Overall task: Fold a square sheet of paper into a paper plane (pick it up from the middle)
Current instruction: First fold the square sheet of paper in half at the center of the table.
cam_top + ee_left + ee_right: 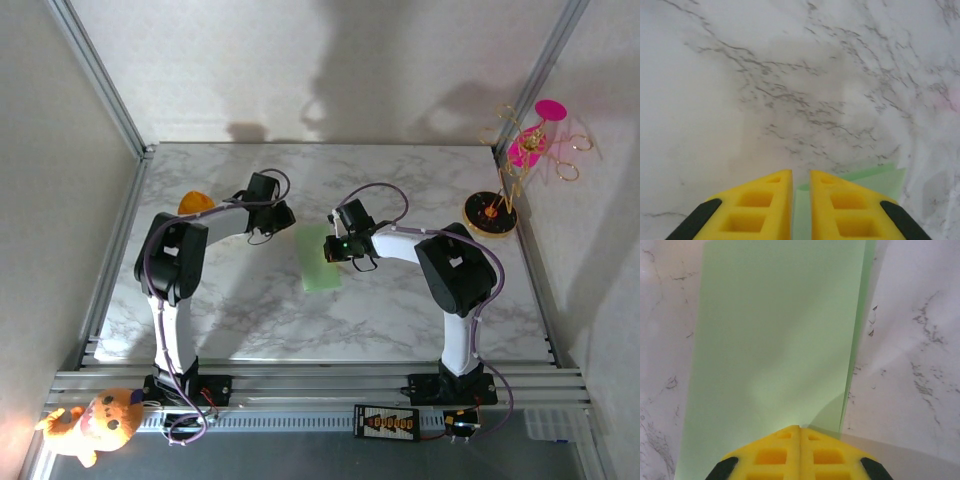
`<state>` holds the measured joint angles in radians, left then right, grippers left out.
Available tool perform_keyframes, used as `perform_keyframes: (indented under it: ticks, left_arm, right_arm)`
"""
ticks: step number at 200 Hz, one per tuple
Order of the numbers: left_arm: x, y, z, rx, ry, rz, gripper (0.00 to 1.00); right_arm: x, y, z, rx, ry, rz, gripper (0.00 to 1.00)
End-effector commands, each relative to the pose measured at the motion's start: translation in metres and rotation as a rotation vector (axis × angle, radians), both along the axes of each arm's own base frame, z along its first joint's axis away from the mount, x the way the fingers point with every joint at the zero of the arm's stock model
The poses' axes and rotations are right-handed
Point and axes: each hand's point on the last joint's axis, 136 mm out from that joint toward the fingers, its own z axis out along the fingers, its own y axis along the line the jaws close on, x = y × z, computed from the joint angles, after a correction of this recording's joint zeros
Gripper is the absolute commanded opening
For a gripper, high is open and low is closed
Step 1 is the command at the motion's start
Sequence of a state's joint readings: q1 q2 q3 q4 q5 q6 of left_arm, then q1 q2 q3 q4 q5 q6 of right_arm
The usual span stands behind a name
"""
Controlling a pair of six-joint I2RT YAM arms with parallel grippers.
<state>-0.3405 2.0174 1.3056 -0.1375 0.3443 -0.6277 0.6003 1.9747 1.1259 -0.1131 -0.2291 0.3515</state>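
- Jaws: right gripper (799,427) closed tight, yellow tips over the paper; left gripper (801,172) a thin slit apart at its far-left corner.
- Matte pale green square sheet of paper (775,340), folded into a two-layer strip, flat mid-table.
- Marble-print table (400,180); orange-lidded cup (196,202) far left, pink-and-gold ornament stand (530,150) far right.

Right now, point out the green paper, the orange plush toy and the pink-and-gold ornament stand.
green paper (775,340), right wrist view, middle of its top face.
orange plush toy (95,428), top external view, on its orange body.
pink-and-gold ornament stand (489,214), top external view, on its round base.
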Motion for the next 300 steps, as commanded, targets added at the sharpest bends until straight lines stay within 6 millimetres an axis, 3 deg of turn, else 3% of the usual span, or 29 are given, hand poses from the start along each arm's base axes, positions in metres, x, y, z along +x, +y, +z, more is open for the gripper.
perform_keyframes:
  ticks: [1, 24, 41, 86, 120, 149, 191, 239, 271, 300]
  left_arm:
    - [-0.009, -0.025, 0.031, -0.04, -0.053, -0.06, 0.17]
    - [-0.015, -0.039, 0.028, -0.073, -0.049, -0.074, 0.16]
    - [-0.014, -0.04, 0.013, -0.058, -0.021, -0.066, 0.16]
    - [-0.008, -0.024, -0.017, 0.025, 0.035, -0.01, 0.15]
    - [-0.014, -0.01, -0.04, 0.055, 0.073, 0.028, 0.15]
    - [-0.011, 0.004, -0.045, 0.079, 0.072, 0.057, 0.15]
    - [0.011, 0.019, -0.025, 0.144, 0.022, 0.055, 0.2]
    - [0.014, 0.007, 0.033, 0.022, -0.084, 0.066, 0.3]
    - [-0.007, 0.019, 0.057, -0.036, -0.128, 0.145, 0.38]
    - [-0.033, 0.03, 0.066, -0.077, -0.143, 0.192, 0.44]
  right_arm:
    - [-0.085, -0.104, -0.099, -0.445, 0.34, -0.062, 0.03]
    - [-0.087, -0.104, -0.101, -0.445, 0.349, -0.064, 0.03]
    - [-0.088, -0.104, -0.102, -0.446, 0.351, -0.06, 0.03]
    - [-0.089, -0.105, -0.102, -0.446, 0.352, -0.061, 0.03]
    - [-0.091, -0.106, -0.103, -0.446, 0.356, -0.064, 0.03]
    - [-0.093, -0.107, -0.104, -0.446, 0.36, -0.065, 0.03]
    - [-0.098, -0.111, -0.105, -0.456, 0.371, -0.066, 0.03]
    - [-0.096, -0.088, -0.094, -0.326, 0.407, -0.193, 0.04]
    - [-0.083, -0.065, -0.068, -0.172, 0.398, -0.363, 0.05]
    - [-0.048, -0.041, -0.018, -0.014, 0.297, -0.428, 0.05]
